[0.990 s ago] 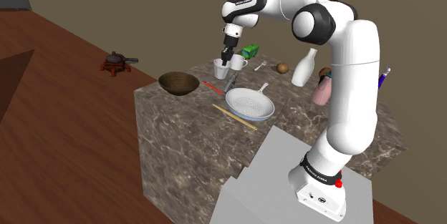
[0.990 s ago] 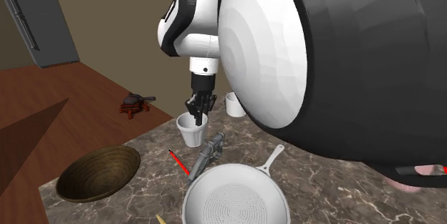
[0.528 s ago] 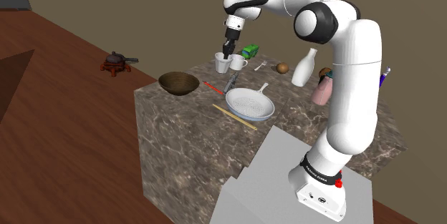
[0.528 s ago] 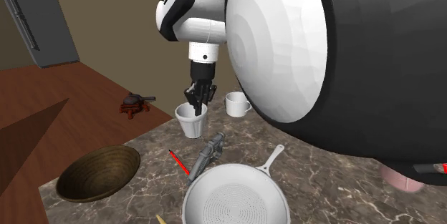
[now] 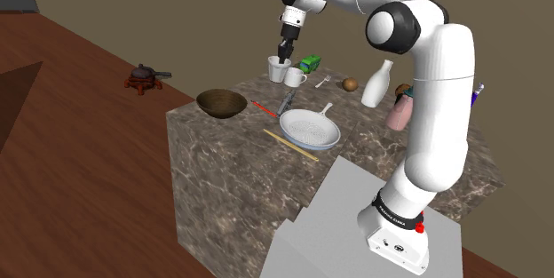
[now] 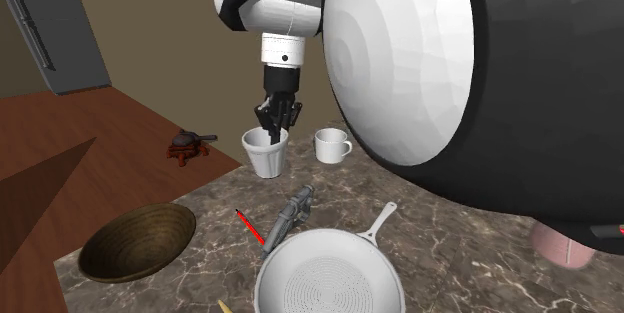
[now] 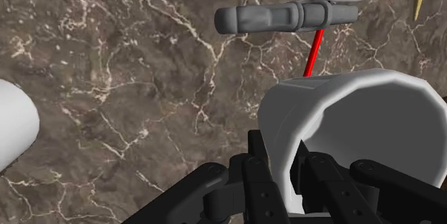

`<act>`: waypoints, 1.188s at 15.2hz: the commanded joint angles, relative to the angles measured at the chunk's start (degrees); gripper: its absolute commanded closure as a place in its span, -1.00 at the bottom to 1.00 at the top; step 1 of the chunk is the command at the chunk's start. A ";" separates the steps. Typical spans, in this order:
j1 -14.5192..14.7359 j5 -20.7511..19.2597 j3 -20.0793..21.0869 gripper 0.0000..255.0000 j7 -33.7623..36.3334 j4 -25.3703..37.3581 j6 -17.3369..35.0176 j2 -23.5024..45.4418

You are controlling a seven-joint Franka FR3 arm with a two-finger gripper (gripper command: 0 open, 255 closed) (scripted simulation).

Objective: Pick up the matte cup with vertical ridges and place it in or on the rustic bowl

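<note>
In the shoulder view the tool (image 5: pixel 283 57) hangs from the arm above the far side of the table (image 5: pixel 233 166), with the white cup (image 5: pixel 278 69) clasped at its tip. A second ago the cup stood on the stone beside the white mug (image 5: pixel 295 78); it now hangs higher, clear of the surface. The brown bowl (image 5: pixel 221 103) sits near the table's corner, off to this view's left and well apart from the cup. In the second exterior view the cup (image 6: pixel 266 153) has climbed as well, its base now above the marble, and the bowl (image 6: pixel 137 242) lies toward the lower left, past a red stick (image 6: pixel 250 226) and a grey handle (image 6: pixel 285 213). The wrist view shows the grip: the fingers (image 7: pixel 261 181) are closed on the cup's wall at the rim, one inside and one outside. So I judge the pick done and the lift under way. What remains is the carry across to the bowl, and a rim pinch may let the cup swing.
</note>
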 commanded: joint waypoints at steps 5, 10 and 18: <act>-0.54 -0.04 -0.07 1.00 0.71 4.77 -4.49 0.19; 4.21 -0.50 1.49 1.00 6.53 2.31 -3.06 -1.99; 10.93 -0.66 4.33 1.00 16.01 3.15 -2.29 -2.27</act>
